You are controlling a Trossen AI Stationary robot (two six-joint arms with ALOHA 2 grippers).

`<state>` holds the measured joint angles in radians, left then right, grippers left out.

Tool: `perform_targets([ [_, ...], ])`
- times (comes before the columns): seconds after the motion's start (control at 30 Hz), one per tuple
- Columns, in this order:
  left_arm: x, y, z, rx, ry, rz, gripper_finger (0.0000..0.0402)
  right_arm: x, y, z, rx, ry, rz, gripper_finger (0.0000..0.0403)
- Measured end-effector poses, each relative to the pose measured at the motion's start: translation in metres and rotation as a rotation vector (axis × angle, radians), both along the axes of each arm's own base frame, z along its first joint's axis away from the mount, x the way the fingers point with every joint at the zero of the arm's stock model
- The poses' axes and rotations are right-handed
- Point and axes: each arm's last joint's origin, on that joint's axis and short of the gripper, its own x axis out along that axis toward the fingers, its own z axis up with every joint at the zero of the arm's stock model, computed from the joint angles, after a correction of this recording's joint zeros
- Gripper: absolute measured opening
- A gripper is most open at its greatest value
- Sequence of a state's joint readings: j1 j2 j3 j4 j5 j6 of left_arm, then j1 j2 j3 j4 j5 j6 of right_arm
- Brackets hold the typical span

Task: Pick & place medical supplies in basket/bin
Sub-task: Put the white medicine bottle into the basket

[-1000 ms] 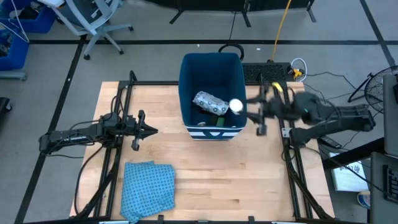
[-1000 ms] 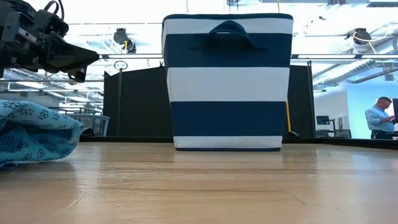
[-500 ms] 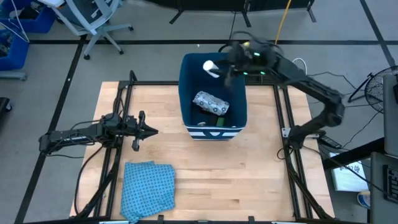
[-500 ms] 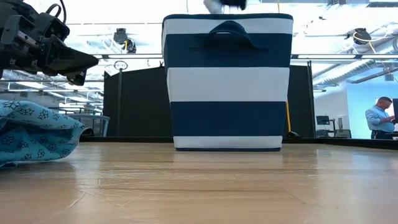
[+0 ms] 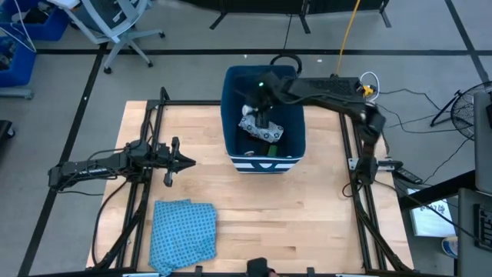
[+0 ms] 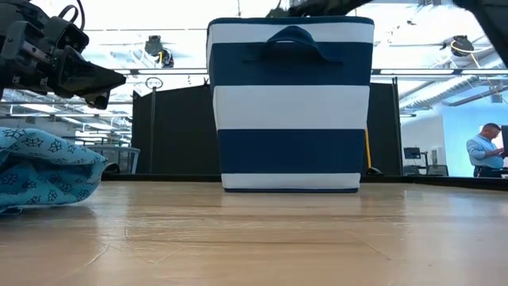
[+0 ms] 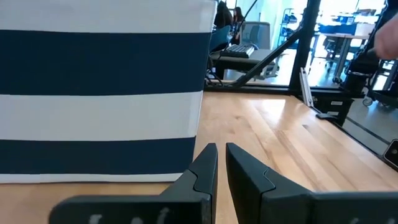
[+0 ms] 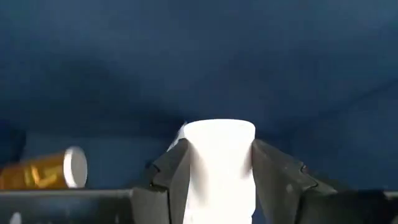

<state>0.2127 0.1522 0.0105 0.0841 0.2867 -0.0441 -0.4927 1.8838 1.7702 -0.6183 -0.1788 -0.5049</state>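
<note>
The tall dark blue bin [image 5: 227, 100] with white stripes [image 6: 290, 103] stands at the table's far middle. Inside it lie a silvery patterned pouch [image 5: 265, 129], a green piece [image 5: 270, 150] and an orange bottle with a white cap [image 8: 43, 171]. My right gripper [image 5: 258, 114] reaches into the bin's mouth from the far right, shut on a white roll [image 8: 221, 155]. My left gripper [image 5: 189, 161] hangs level over the table left of the bin, shut and holding nothing. My right gripper pinches the white roll by its two opposite sides [image 8: 193, 168] between its two fingers. The fingers slant downward into the bin from the table's far right. The roll is lifted clear, inside the bin's blue walls and above the items on its floor.
A blue patterned cloth [image 5: 183, 231] lies bunched at the table's near left [image 6: 40, 171]. Black frame rails [image 5: 361, 208] run along both sides of the table. A person [image 6: 482, 151] stands in the room far off.
My right gripper has carried the white roll from beside the bin's right wall, swung over the bin's far rim, then come down into the bin while tipping its fingers downward. It has stayed shut on the roll.
</note>
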Motion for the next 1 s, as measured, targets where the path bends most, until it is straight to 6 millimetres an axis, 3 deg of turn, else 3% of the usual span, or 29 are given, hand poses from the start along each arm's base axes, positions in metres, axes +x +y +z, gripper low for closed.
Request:
perform_targets([
  [0.23,0.000,0.000,0.000,0.013,-0.001,-0.001,0.0037,0.016,-0.010,-0.072,0.048,0.258,0.026,0.0144],
  [0.53,0.000,0.000,0.000,0.032,-0.003,-0.001,0.0037,0.022,-0.013,-0.133,0.180,0.437,0.038,0.0142],
  [0.7,0.000,0.000,0.000,0.031,-0.002,-0.001,0.0037,0.023,-0.014,-0.146,0.229,0.453,0.032,0.0141],
  [1.0,0.000,0.000,0.000,0.026,0.002,-0.002,0.0037,0.019,-0.013,-0.136,0.233,0.449,0.020,0.0146],
])
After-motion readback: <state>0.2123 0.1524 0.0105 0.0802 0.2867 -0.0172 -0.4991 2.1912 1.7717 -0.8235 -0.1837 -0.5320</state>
